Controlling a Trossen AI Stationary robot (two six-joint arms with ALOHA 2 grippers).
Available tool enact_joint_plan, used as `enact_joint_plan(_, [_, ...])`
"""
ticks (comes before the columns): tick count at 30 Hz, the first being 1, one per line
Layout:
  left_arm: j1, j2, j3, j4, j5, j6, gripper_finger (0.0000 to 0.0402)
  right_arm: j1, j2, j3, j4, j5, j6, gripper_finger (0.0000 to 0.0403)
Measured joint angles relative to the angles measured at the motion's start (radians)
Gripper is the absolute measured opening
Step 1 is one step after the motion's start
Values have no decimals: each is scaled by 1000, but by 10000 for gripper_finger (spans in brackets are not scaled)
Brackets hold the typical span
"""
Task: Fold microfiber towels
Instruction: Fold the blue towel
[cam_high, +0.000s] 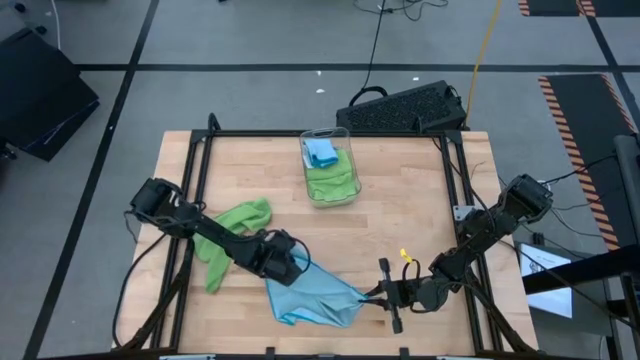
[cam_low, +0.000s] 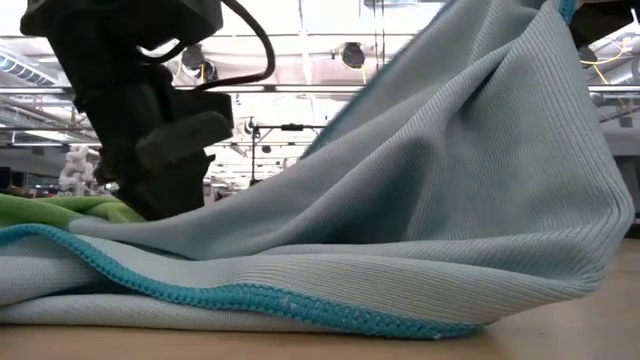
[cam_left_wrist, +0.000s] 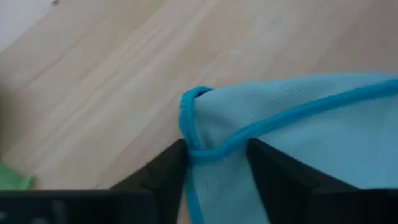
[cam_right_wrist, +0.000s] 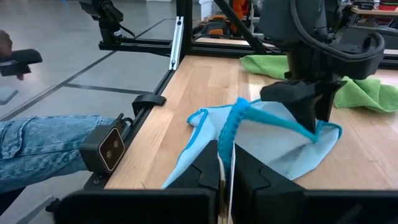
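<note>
A light blue towel (cam_high: 315, 295) lies crumpled near the table's near edge, and its right end is drawn up to my right gripper (cam_high: 383, 293), which is shut on it. My left gripper (cam_high: 292, 262) points steeply down at the towel's left end. It is open, and the hemmed corner (cam_left_wrist: 196, 118) lies between its fingers. A lime green towel (cam_high: 235, 230) lies crumpled on the wood to the left, under the left arm. In the low view the blue towel (cam_low: 400, 220) rises toward the upper right. My left gripper has its fingers (cam_left_wrist: 165, 171) on either side of the blue towel's hemmed corner; I cannot tell whether they touch it. My right gripper pinches the towel's darker blue hem (cam_right_wrist: 231, 140) between its two fingers, which come in about level from the table's right side. That end is lifted off the wood and the rest lies on the table.
A clear bin (cam_high: 345, 135) at the far middle holds a green and a blue towel. A dark keyboard-like object (cam_high: 405, 108) sits beyond the far edge. A small camera (cam_right_wrist: 106, 146) is fixed at the near edge. A person's leg in jeans (cam_right_wrist: 43, 143) shows beside the table.
</note>
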Motion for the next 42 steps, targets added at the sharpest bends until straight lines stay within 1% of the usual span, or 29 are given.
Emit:
enact_joint_plan(2, [-7,-7,2,8,6,41,132,0,0,0,0,0,0,6])
enact_joint_plan(5, [-12,-18,8,-2,21,84,51,0,0,0,0,1,0,6])
enact_joint_plan(6, [-15,-27,9,-16,28,90,28,0,0,0,0,4,0,6])
enact_joint_plan(7, [-19,-37,9,-26,30,90,16,0,0,0,0,10,0,6])
enact_joint_plan(11, [-44,-82,10,-53,24,82,21,0,0,0,-7,75,8,6])
enact_joint_plan(14, [-76,-114,10,-69,-3,91,18,-1,0,0,-15,143,27,6])
enact_joint_plan(15, [-90,-128,10,-82,-27,92,14,-1,0,0,-16,175,27,6])
enact_joint_plan(18, [-128,-171,11,-87,-128,135,8,-2,0,0,-16,287,23,6])
enact_joint_plan(21, [-174,-199,11,-73,-285,237,18,-2,-11,0,-11,398,-18,6])
enact_joint_plan(23, [-202,-201,12,-33,-363,302,29,-2,-33,0,-7,447,-48,6])
enact_joint_plan(27, [-234,-183,8,10,-430,401,54,-5,-79,0,-1,468,-96,6])
enact_joint_plan(31, [-249,-147,-13,48,-444,469,64,-5,-93,0,0,466,-117,6])
enact_joint_plan(34, [-252,-113,-18,67,-443,485,53,-5,-93,0,1,465,-132,6])
enact_joint_plan(39, [-248,-81,-19,78,-437,549,10,-11,-93,0,1,464,-140,6])
enact_joint_plan(42, [-239,-82,-19,80,-436,558,9,-17,-93,0,3,464,-163,6])
